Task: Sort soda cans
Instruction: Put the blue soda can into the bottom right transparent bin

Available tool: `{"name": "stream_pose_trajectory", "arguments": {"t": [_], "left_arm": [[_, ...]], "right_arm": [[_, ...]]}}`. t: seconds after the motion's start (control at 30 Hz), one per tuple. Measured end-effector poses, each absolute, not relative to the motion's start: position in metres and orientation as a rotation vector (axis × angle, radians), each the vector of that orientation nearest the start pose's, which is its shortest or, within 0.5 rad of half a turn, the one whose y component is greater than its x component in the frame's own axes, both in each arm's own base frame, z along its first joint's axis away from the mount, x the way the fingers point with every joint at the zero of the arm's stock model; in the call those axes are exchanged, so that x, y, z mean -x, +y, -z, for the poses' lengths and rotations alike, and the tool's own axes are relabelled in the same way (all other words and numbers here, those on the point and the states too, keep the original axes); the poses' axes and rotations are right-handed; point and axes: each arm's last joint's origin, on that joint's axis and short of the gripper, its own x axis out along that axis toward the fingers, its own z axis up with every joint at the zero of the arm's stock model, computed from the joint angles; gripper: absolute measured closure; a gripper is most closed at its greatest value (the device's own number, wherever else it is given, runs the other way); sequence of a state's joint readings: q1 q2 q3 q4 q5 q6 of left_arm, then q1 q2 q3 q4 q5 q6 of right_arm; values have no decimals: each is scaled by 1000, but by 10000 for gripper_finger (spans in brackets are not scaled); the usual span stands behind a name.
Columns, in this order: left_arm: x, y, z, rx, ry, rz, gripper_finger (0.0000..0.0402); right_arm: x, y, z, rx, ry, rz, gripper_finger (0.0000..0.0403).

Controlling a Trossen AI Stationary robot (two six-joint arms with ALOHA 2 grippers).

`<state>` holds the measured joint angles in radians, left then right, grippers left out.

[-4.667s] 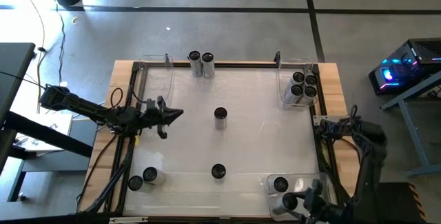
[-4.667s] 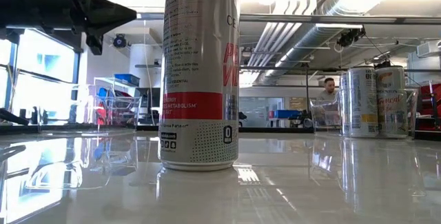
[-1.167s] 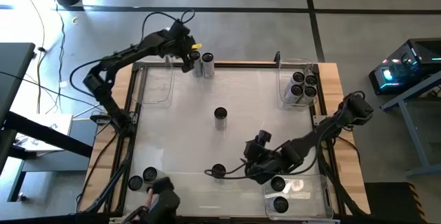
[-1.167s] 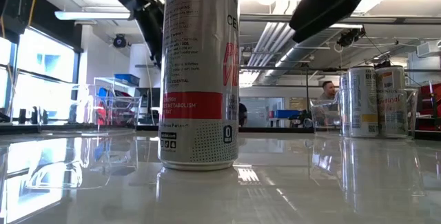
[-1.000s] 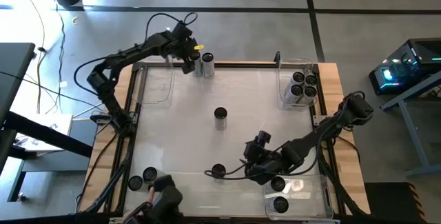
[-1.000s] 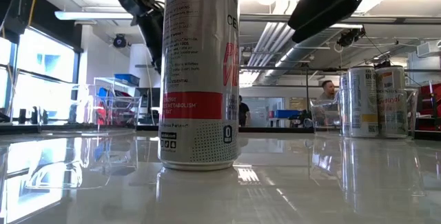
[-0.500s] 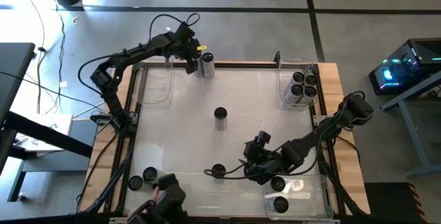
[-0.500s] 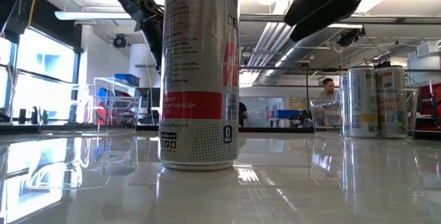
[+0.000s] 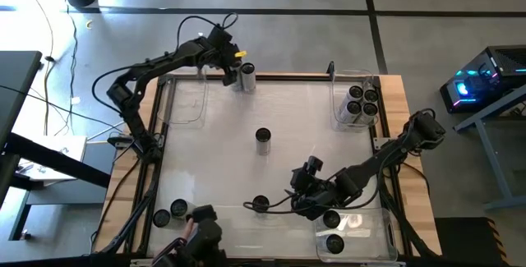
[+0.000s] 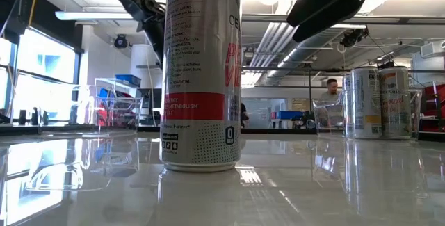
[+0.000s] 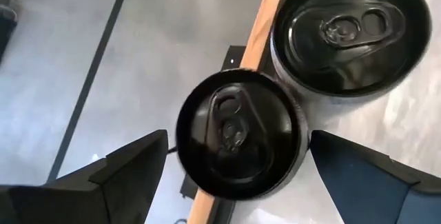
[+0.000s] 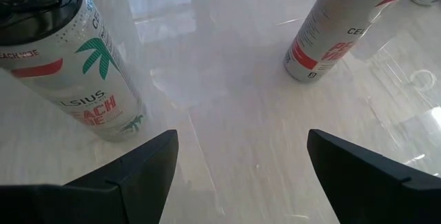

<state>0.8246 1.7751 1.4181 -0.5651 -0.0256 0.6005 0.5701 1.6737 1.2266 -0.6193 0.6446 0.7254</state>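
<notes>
Since the earliest high picture the left arm has swung from the bench's left side up to its far edge, and the right arm has reached in from the near right corner toward the bench's near middle; over the last second both barely shift.

Left claw (image 9: 229, 68) hangs over the far edge of the bench (image 9: 214, 152), above the left can of a pair (image 9: 246, 78) standing there. Its wrist view looks straight down on that can's dark top (image 11: 238, 133), which sits between the two spread fingers (image 11: 124, 172), neither touching it; the second can (image 11: 348, 31) stands just beside it.

Right claw (image 9: 289, 199) is low over the near middle of the bench, fingers spread and gripping nothing. A peach-labelled can (image 12: 65, 58) stands close on one side of its wrist view, and a red-banded can (image 12: 337, 27) farther off.

Other soda cans stand about the bench: one alone at the centre (image 9: 263, 139), one near the near edge (image 9: 260, 205) just left of the right claw, and two at the near left corner (image 9: 169, 213). Four cans (image 9: 360, 103) stand together in the clear bin at the far right corner (image 9: 339, 82); two more (image 9: 333, 230) are in the clear bin at the near right (image 9: 386, 242). A clear bin at the far left (image 9: 187, 103) holds none.

A dark object (image 9: 203, 238) shows at the near edge beside the two corner cans; what it is cannot be told.
</notes>
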Motion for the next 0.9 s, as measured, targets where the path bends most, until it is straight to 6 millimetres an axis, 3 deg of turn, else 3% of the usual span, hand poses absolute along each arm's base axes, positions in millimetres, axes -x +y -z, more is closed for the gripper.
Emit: {"name": "stream_pose_trajectory", "arguments": {"t": [0.47, 0.73, 0.9], "left_arm": [[-265, 277, -243, -109, 1093, -420, 56], [-263, 274, -245, -62, 1096, -433, 141], [-257, 253, -259, -41, 1169, -441, 143]], "right_arm": [[-294, 168, -235, -69, 781, 369, 84], [-294, 168, -235, -68, 778, 372, 84], [-294, 168, -235, -65, 778, 372, 84]]}}
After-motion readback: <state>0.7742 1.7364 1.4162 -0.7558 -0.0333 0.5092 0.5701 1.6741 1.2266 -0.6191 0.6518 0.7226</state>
